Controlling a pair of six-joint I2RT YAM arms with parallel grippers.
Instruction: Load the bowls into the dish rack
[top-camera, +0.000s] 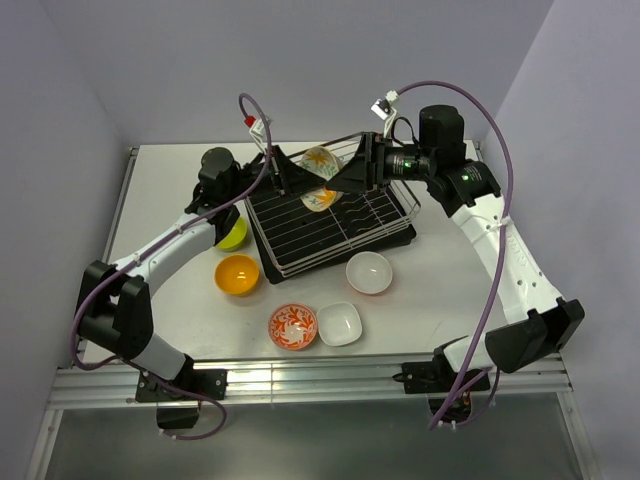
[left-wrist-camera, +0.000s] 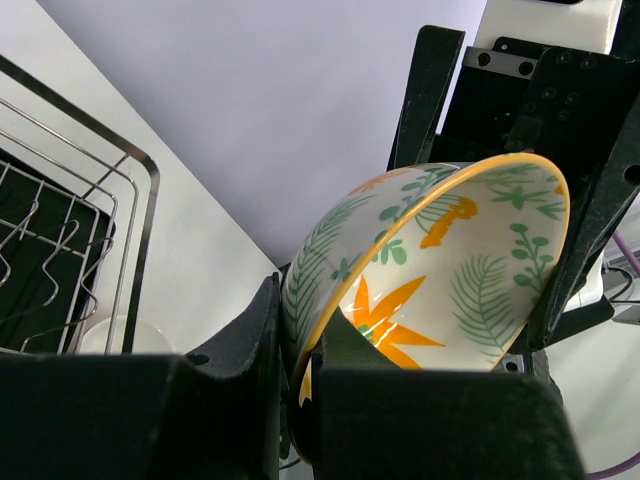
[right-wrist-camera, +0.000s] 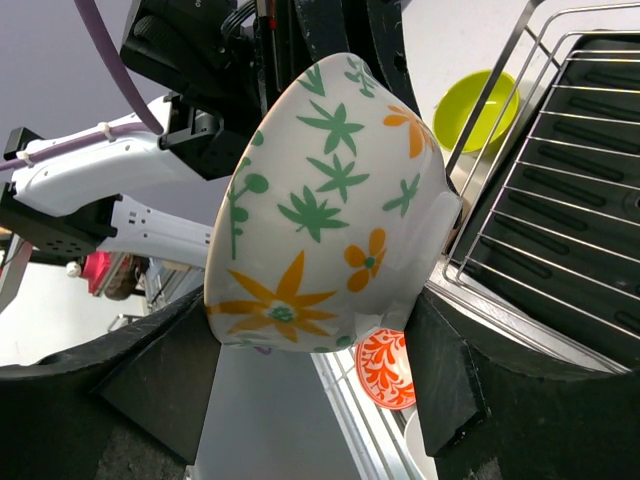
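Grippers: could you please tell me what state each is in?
Left gripper: closed on the rim of the leaf-print bowl.
Right gripper: jaws straddle that bowl; grip cannot be told.

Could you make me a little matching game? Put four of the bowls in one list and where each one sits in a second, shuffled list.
Bowls:
1. leaf-print bowl
2. lime bowl
3. orange bowl
4. red patterned bowl

Places:
A. next to a white bowl, nearest the front edge
B. lifted above the rack
C. partly hidden under the left arm
D. fully in view, just left of the rack's near corner

Pairs: 1-B, 2-C, 3-D, 4-A
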